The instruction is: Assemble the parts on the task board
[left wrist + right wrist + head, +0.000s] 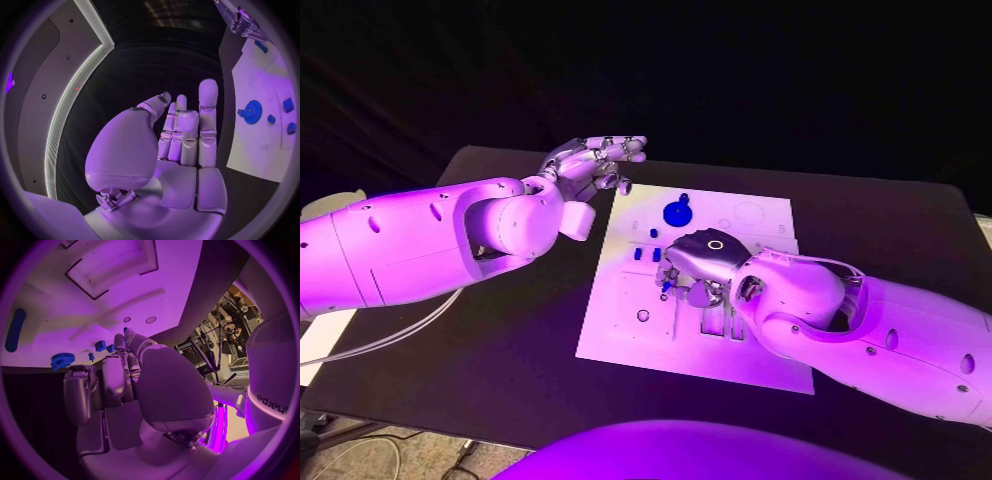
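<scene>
The white task board [625, 335] lies in the middle of the black table. A blue gear [678, 212] sits near its far edge, with small blue parts [648, 254] just in front of it. My right hand [704, 262] is lowered over the board's middle, its fingers curled down. Thumb and finger meet on a small blue part [671, 284], whose blue tip [125, 331] peeks out between the fingertips. My left hand [596, 160] hovers beyond the board's far left corner, fingers stretched out, holding nothing. The gear [252, 111] and the board [262, 155] appear beside that hand.
The board has a small round hole [643, 315] near its left edge and slots under my right wrist. A long blue piece [15, 330] lies near the board's edge. Bare black table [502, 350] stretches to the left and front.
</scene>
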